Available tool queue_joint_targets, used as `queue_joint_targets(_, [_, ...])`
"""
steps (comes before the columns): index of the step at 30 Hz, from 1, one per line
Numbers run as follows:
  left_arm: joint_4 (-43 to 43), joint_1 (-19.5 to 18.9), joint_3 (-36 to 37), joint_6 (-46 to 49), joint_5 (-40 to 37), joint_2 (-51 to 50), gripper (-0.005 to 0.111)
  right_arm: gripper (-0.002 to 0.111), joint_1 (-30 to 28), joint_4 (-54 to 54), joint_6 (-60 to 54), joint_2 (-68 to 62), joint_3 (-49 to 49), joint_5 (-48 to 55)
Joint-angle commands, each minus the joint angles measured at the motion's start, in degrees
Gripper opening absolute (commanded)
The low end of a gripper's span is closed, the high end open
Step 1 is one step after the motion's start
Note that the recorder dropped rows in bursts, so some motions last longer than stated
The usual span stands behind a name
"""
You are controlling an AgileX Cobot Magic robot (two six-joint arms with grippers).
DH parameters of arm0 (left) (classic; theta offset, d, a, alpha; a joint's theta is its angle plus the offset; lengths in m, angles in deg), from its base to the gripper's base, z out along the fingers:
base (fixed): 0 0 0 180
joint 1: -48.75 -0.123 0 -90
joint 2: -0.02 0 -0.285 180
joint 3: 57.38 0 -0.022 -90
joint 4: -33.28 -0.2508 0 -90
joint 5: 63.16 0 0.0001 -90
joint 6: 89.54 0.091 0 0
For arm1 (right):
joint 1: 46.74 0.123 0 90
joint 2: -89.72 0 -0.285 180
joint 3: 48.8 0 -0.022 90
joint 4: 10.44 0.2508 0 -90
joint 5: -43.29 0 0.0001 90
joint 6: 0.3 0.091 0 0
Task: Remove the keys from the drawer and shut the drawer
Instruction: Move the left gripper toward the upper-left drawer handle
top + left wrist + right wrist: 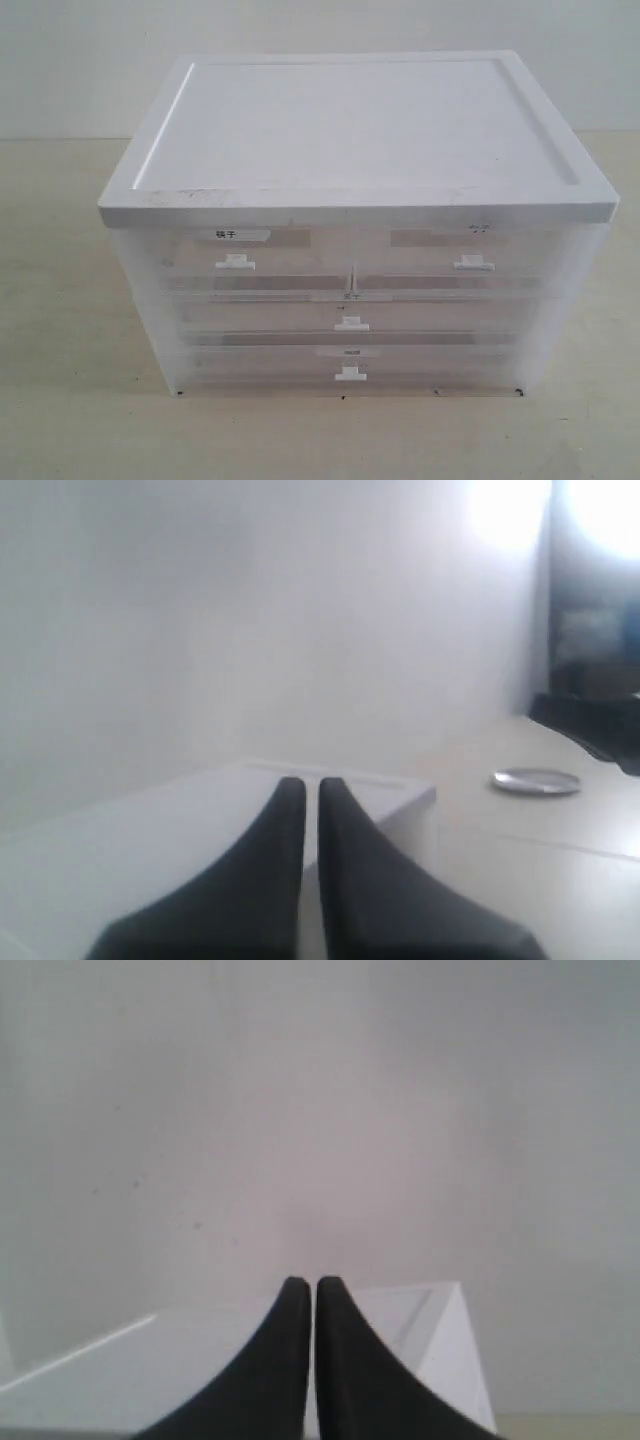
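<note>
A translucent plastic drawer cabinet with a white top (350, 120) stands on the beige table. The drawer (190, 262) is the upper left half-width one, with a bold dark label (231, 235) and a white tab handle (235, 263). It sits flush with the front, closed. The keys are hidden. Neither arm appears in the exterior view. My left gripper (311, 785) is shut and empty, with the cabinet's white top (150, 830) beyond its black fingers. My right gripper (307, 1285) is also shut and empty, the cabinet's top (440, 1330) beyond it.
The upper right half-width drawer (473, 263) and two full-width drawers (350, 322) (350, 373) below are all closed. In the left wrist view a flat silvery disc (536, 781) lies on the table, with dark equipment (590, 730) behind it.
</note>
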Motion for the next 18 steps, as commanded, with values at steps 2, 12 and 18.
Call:
queue_joint_targets(2, [-5.1, 0.1, 0.1, 12.7, 9.4, -18.5, 0.004, 0.000, 0.1, -9.9, 4.9, -12.0, -0.1, -8.3])
queue_joint_targets(12, [14.3, 19.2, 2.6, 56.1, 9.4, -44.1, 0.004, 0.000, 0.1, -10.5, -7.4, -34.1, -0.8, -20.8])
queue_joint_targets(18, [23.7, 28.3, -1.8, 84.3, 8.4, -53.6, 0.015, 0.000, 0.1, -10.4, -14.2, -43.0, -1.4, -22.0])
